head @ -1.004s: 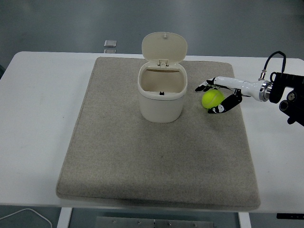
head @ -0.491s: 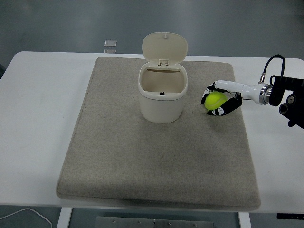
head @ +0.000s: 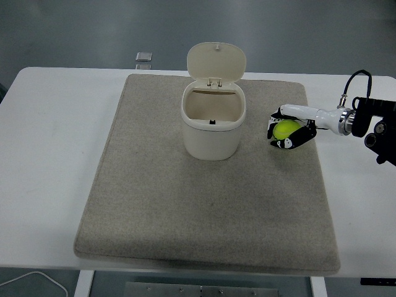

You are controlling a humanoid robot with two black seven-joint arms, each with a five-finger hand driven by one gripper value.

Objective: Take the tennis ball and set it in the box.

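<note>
Right hand (head: 289,130) is clamped around the tennis ball (head: 284,129) on the mat (head: 154,204); open-lidded box (head: 212,124) stands just left.

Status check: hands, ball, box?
Right hand closed around the tennis ball, low over the mat. Left hand not in view. Box left of the ball, lid up, nothing between them.
</note>
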